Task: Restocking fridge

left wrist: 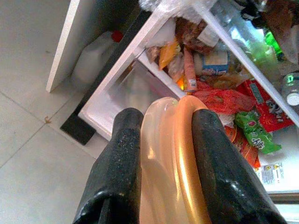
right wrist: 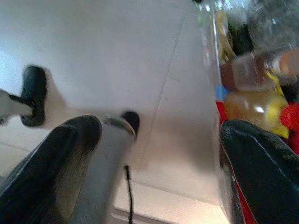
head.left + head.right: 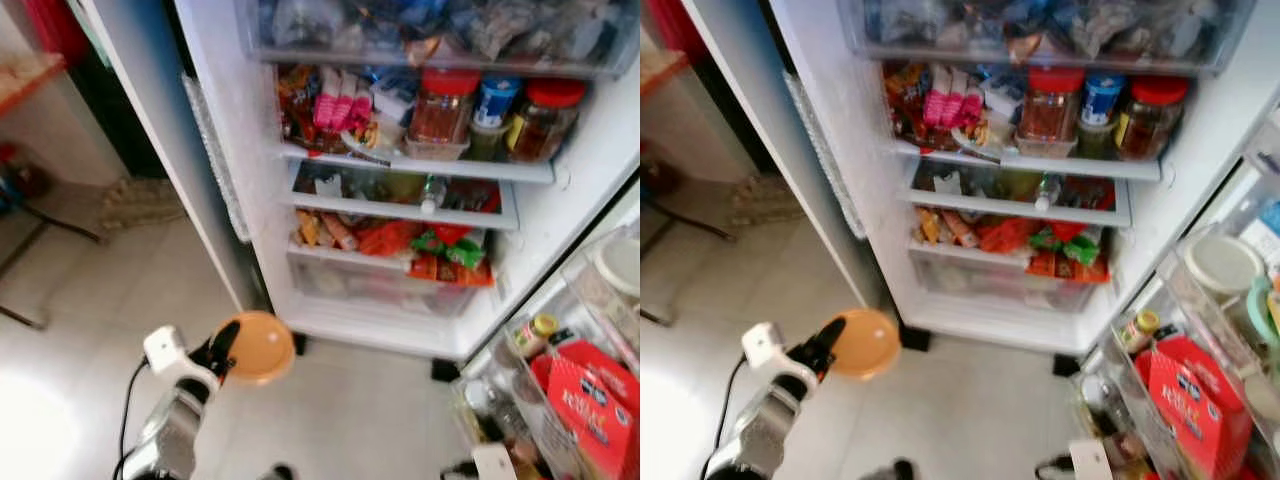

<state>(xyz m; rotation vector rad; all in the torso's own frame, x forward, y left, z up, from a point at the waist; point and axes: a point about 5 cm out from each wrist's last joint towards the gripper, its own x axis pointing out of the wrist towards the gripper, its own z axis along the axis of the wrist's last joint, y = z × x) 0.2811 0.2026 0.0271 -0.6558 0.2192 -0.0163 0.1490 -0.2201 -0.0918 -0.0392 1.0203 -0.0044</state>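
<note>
Left gripper (image 1: 163, 140) clenched edge-on around an orange bowl (image 3: 258, 346); the crowded fridge shelves (image 3: 400, 210) risk a knocked packet or dropped bowl; right gripper (image 2: 154, 154) released.

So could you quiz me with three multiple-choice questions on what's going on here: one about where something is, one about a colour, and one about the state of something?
1. Where is the bowl?
A. On a fridge shelf
B. In the left gripper, above the floor before the fridge
C. In the door rack

2. What colour are the lids of the two big jars on the upper shelf?
A. Red
B. Green
C. White

3. How is the fridge?
A. Shut
B. Open and bare
C. Open and crowded with food

Answers: 1 B, the left wrist view shows both black fingers clamped on the orange bowl's rim. 2 A, both jars carry red lids. 3 C, the shelves stand exposed and packed with packets and jars.
</note>
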